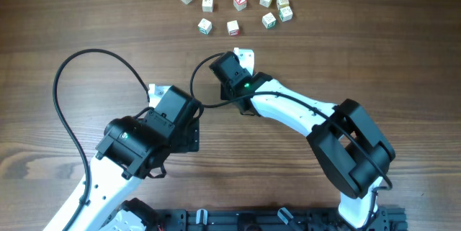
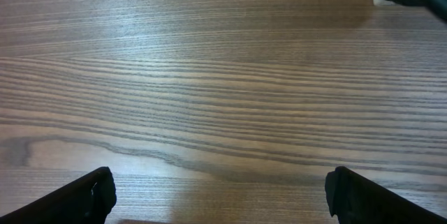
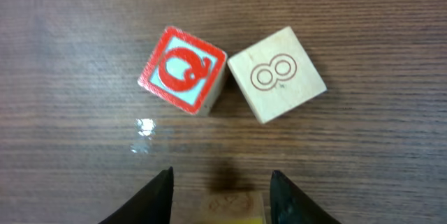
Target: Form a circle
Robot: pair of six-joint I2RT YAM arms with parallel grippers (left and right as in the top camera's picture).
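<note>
Several small pale wooden letter cubes (image 1: 240, 2) lie in a loose cluster at the far middle of the table, not a closed ring. In the right wrist view a cube with a red Q (image 3: 183, 70) touches a plain cube with an engraved 8 (image 3: 277, 75). My right gripper (image 3: 222, 174) (image 1: 243, 53) is just short of them. Its jaws are open around a yellow-edged cube (image 3: 234, 206), with a visible gap on the left side. My left gripper (image 2: 220, 196) (image 1: 155, 89) is wide open over bare wood, holding nothing.
The wooden table (image 1: 374, 51) is the only surface. A black cable (image 1: 61, 109) loops to the left of the left arm. The right arm's white link (image 1: 295, 112) crosses the middle right. A black rail (image 1: 238, 220) runs along the near edge.
</note>
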